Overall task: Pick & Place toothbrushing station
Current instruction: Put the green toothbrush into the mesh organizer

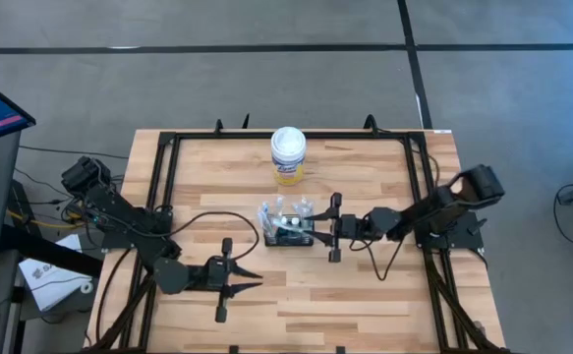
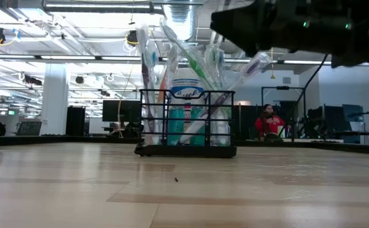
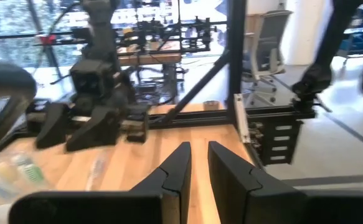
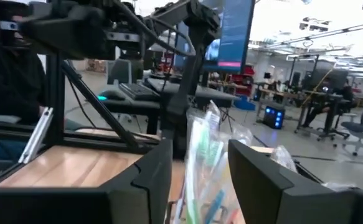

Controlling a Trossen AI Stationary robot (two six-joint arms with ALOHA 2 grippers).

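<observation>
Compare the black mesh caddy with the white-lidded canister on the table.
The black mesh caddy is low, rectangular, open-topped and stuffed with wrapped toothbrushes; the canister is round, yellow-labelled and closed by a white lid. The caddy sits at the right gripper; the canister stands apart. Both stand upright.

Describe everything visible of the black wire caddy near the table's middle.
The black wire caddy is a low rectangular rack of thin dark rods, standing upright and flat on the wooden table. Wrapped toothbrushes and a tube lean out above it. The right tool sits at its side, jaws apart, astride a wrapped brush.
</observation>
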